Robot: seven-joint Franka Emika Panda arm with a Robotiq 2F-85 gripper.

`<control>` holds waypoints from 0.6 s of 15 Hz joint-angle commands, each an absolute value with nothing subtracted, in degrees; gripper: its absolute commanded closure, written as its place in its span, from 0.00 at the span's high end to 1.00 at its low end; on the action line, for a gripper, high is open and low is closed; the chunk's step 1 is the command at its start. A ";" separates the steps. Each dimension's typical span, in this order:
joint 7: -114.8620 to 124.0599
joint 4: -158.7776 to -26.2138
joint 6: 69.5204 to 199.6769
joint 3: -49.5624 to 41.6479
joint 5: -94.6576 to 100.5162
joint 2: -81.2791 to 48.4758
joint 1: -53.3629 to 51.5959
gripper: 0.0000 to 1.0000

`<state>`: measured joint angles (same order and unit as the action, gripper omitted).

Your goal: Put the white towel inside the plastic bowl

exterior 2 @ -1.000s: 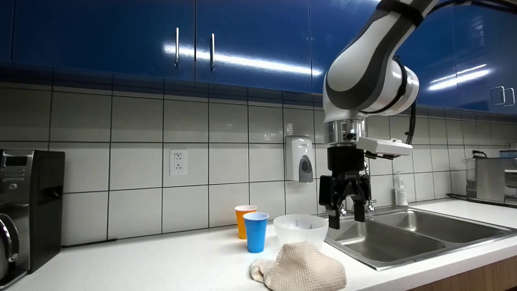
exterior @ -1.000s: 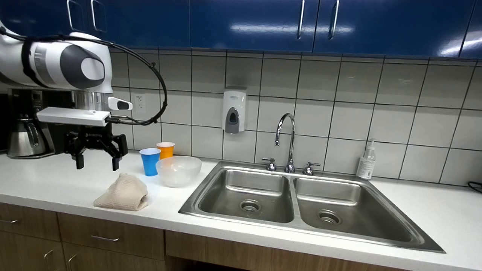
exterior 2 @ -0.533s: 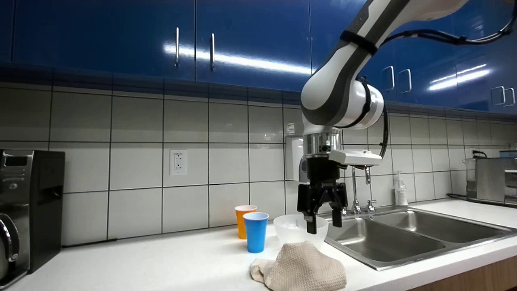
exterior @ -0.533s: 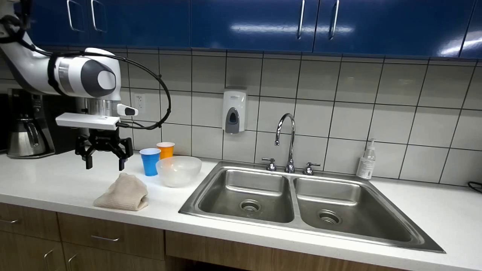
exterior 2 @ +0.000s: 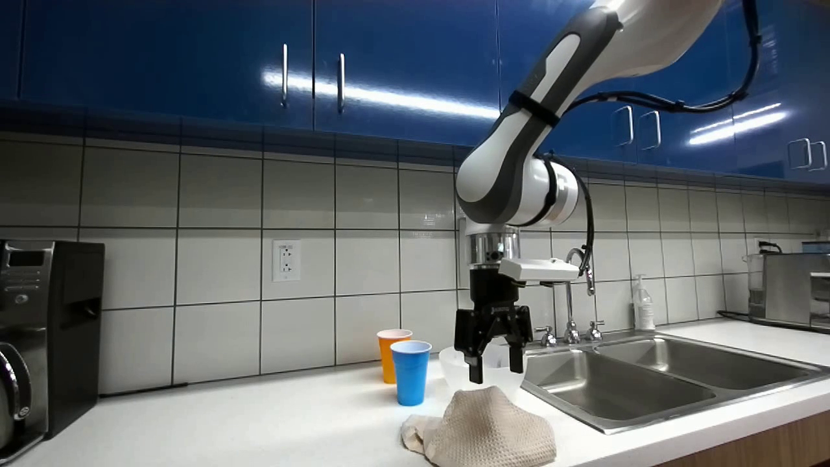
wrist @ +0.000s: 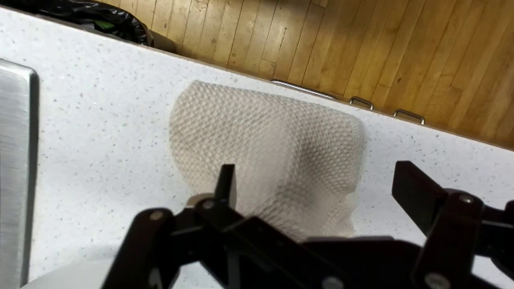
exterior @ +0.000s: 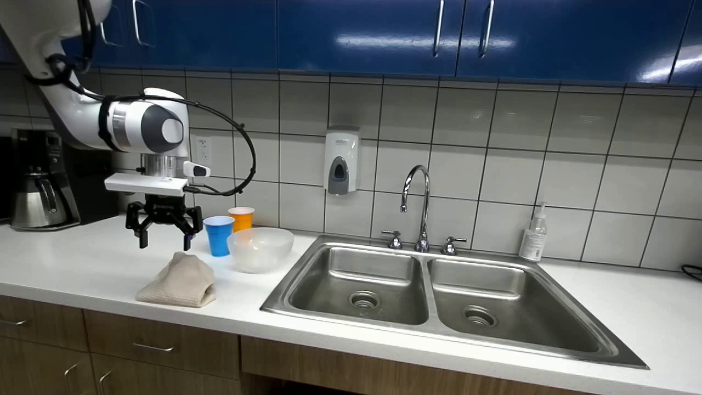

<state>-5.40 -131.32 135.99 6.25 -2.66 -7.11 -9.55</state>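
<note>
A tiled wall (exterior: 304,107) runs along the room under blue cabinets (exterior: 362,33), and a plank floor (wrist: 281,40) shows past the front edge of the white, speckled worktop (exterior: 82,263). One white-and-dark arm (exterior 2: 483,172) reaches over the worktop. One steel two-basin sink (exterior: 431,299) is set between the front and back edges. One coffee maker (exterior 2: 74,344) stands well apart from it. One claw (exterior: 165,241) hangs from the arm, its fingers (exterior 2: 476,370) set wide apart. One beige towel (exterior 2: 493,431), bunched into a peak, lies by the front edge beneath the claw; how near the claw comes to that peak is hard to judge. One cloudy plastic bowl (exterior: 266,255) sits nearer the back edge, just beside the sink. One soap dispenser (exterior: 341,151) hangs on the wall. One blue cup (exterior: 218,238) and one orange cup (exterior: 242,220), two cups in all, stand by the bowl, the orange cup closer to the back edge. One pump bottle (exterior: 533,241) stands near that edge.
</note>
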 commanded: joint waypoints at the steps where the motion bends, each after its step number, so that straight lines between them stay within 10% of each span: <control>1: -5.25 -128.01 135.36 6.44 -1.06 -10.41 -8.48 1.00; 9: -5.88 -124.07 136.07 6.38 -1.31 -16.48 -7.64 1.00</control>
<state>-5.49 -126.63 135.99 5.94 -2.20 -14.01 -8.38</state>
